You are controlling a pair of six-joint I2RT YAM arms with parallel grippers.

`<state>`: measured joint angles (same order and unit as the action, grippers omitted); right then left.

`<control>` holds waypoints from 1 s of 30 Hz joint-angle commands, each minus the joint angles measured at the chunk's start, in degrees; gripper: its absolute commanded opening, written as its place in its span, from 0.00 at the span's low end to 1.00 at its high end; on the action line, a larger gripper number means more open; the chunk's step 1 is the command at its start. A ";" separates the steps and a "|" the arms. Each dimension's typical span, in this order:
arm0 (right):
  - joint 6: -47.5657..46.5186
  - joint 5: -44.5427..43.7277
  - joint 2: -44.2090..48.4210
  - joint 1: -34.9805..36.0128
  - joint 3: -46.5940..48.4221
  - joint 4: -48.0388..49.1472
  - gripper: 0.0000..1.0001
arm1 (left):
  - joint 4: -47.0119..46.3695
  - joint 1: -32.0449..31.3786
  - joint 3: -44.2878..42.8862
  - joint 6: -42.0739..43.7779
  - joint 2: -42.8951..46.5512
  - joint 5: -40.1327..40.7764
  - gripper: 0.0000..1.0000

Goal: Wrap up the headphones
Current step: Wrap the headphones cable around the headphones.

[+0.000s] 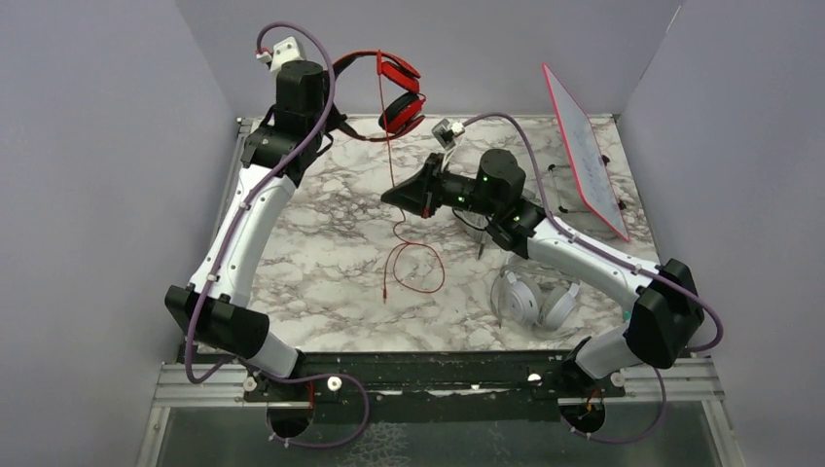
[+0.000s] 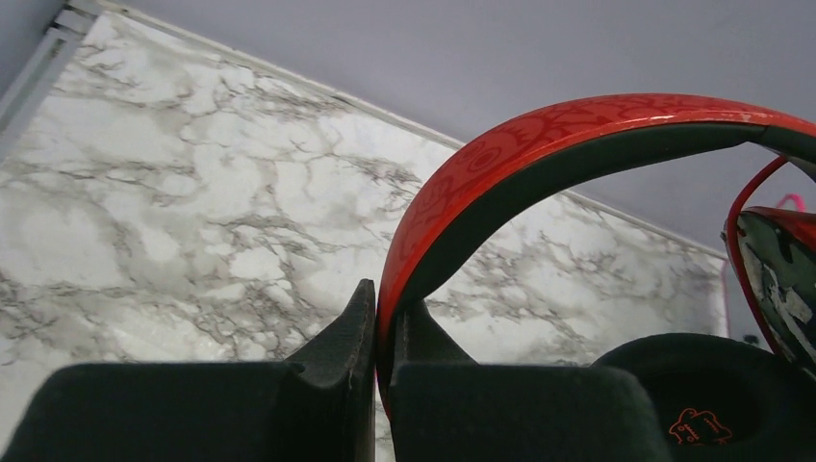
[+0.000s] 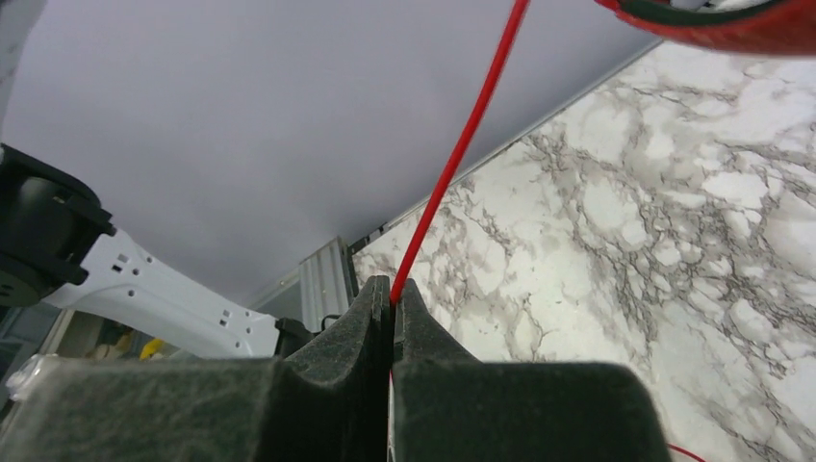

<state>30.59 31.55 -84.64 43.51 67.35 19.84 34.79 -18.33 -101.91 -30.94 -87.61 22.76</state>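
My left gripper (image 1: 338,73) is shut on the band of the red-and-black headphones (image 1: 399,92) and holds them high over the far edge of the table; the band (image 2: 539,154) shows clamped in the left wrist view (image 2: 385,318). The red cable (image 1: 387,146) hangs straight down from them. My right gripper (image 1: 394,195) is shut on that cable (image 3: 462,144) partway down, as the right wrist view (image 3: 392,294) shows. Below it the cable ends in a loop (image 1: 413,268) on the marble. A white-silver headset (image 1: 535,297) lies under my right arm.
A red-framed whiteboard (image 1: 589,151) leans at the back right. Grey walls close in the marble table (image 1: 321,272) on three sides. A metal rail (image 1: 438,384) runs along the near edge.
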 commanded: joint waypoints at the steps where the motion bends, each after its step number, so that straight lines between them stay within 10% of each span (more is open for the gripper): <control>1: 2.00 -4.44 0.28 1.10 -4.82 7.55 0.04 | -5.91 1.61 -3.31 -5.64 4.74 -12.35 0.00; 30: 11.17 0.20 -22.27 1.13 -6.60 37.27 0.10 | -6.10 1.70 -0.89 -10.16 9.39 -22.18 0.00</control>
<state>40.32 28.82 -103.33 43.92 60.75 58.46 38.70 -16.45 -101.75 -34.96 -81.23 4.12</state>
